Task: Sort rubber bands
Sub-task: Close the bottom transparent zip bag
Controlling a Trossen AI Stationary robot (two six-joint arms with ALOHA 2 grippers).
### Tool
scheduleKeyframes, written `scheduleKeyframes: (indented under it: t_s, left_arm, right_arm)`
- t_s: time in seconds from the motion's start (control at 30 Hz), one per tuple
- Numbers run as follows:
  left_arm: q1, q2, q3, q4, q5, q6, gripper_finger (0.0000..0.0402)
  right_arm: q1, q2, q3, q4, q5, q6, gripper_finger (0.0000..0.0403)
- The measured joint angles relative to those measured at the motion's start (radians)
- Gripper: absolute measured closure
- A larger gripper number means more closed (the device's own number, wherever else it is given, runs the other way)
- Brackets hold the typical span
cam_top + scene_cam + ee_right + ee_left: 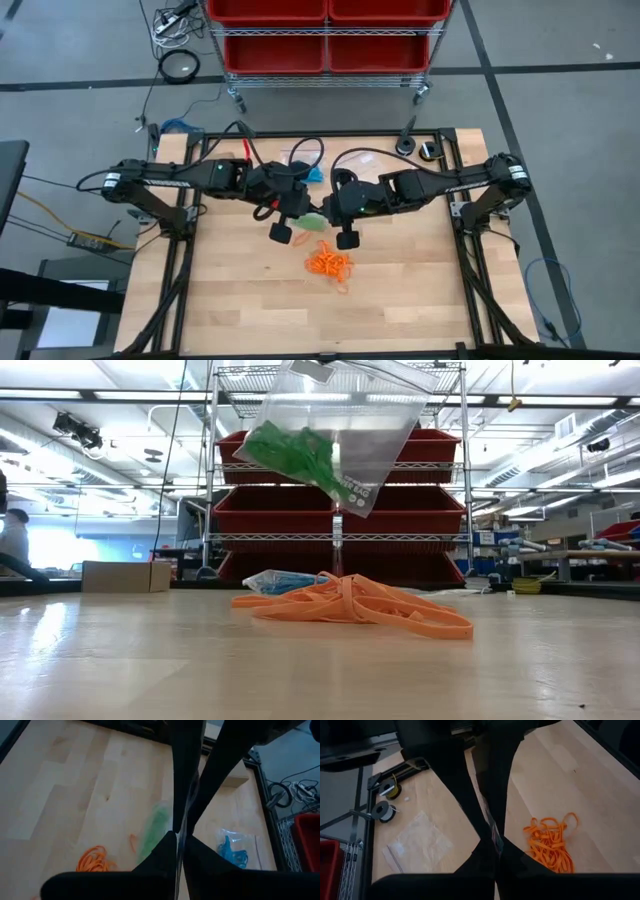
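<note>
The left gripper (281, 232) hangs over the middle of the desk (230, 300), just left of centre. Its fingers are pressed together on the left part of the top edge of a clear zip bag (335, 430), which it holds up off the wood.

Inside the lifted bag, the green rubber bands (297, 455) sit bunched in the lower left corner as the low view shows it, so the bag hangs tilted. The bag's long axis runs roughly from one gripper to the other, across the desk.

The right gripper (347, 238) is just right of centre, near its partner, on the same bag's top edge. In the right wrist view its fingers (160, 855) meet on the thin plastic, so I judge it nearly closed on the bag.

Below the two grippers, slightly toward the near edge, the orange rubber bands (330, 264) lie in a loose pile on the bare wood. The right gripper looks a little nearer to them. A second bag with blue rubber bands (231, 849) lies toward the far edge, behind the arms.

Any coming move turns on the bag's mouth. It lies between the two sets of fingers, so they would part or press it along that axis.
</note>
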Motion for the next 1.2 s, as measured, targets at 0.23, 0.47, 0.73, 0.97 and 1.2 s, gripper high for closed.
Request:
scheduleKeyframes:
  t_s: [0.23,0.47,0.73,0.97,1.2]
  left_arm:
    - [0.000,0.001,0.000,-0.005,0.000,0.000,0.0401]
    - [0.000,0.003,0.000,-0.011,-0.001,0.000,0.0401]
    - [0.000,0.003,0.000,-0.061,-0.026,0.003,0.0401]
    - [0.000,0.002,0.000,-0.083,-0.031,0.004,0.0401]
    - [0.000,0.002,0.000,-0.080,-0.035,0.004,0.0401]
  right_arm:
    - [0.008,0.000,0.000,-0.022,0.029,-0.049,0.0401]
    - [0.010,0.000,0.001,-0.081,0.035,-0.043,0.0402]
    - [0.014,-0.001,0.001,-0.251,0.037,0.019,0.0403]
    - [0.021,-0.002,0.000,-0.402,0.039,0.072,0.0403]
    - [0.025,-0.002,0.000,-0.512,0.043,0.119,0.0403]
